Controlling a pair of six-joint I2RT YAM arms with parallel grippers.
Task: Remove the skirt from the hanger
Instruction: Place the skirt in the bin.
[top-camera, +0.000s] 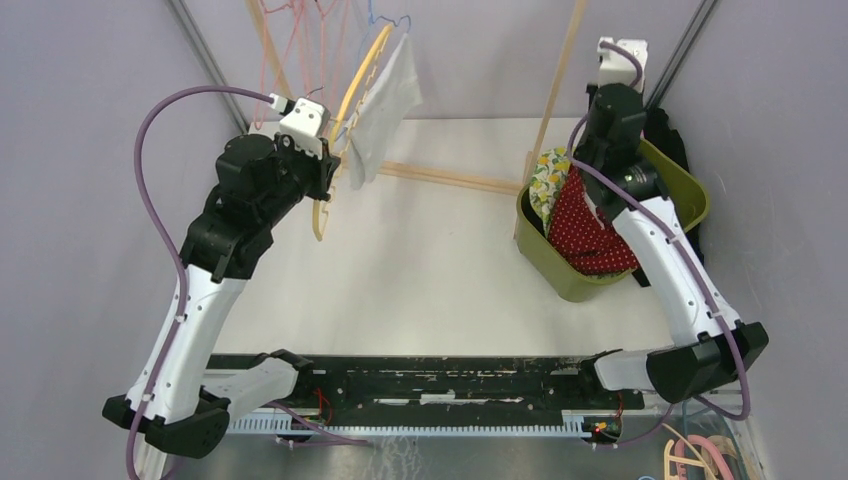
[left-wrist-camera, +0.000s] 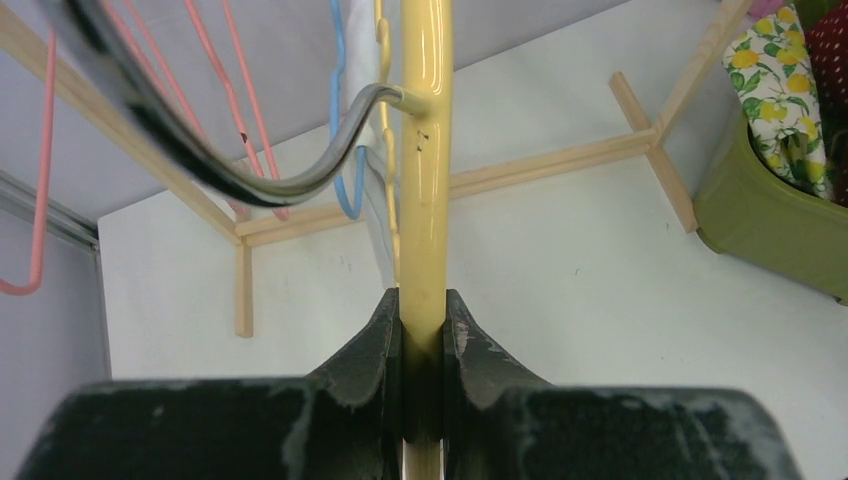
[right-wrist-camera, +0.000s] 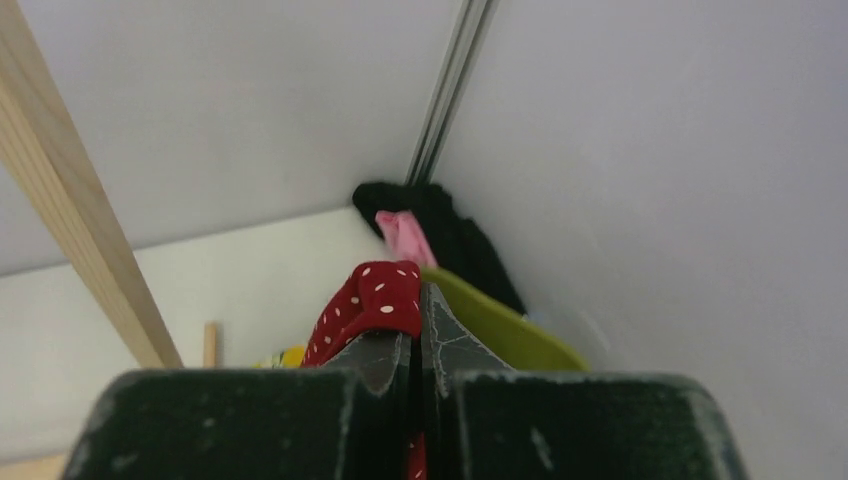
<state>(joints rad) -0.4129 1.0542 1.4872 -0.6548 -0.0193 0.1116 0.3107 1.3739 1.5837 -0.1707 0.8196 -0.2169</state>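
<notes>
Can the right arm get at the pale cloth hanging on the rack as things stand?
Probably not right now. The right claw is shut over the green bin, apparently pinching the red dotted cloth, and the rack's wooden post stands between it and the pale cloth.

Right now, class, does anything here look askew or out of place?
The yellow hanger, clamped by the left gripper, tilts steeply with a pale cloth dangling lopsided from the blue hanger behind it. The red dotted cloth overhangs the green bin.
</notes>
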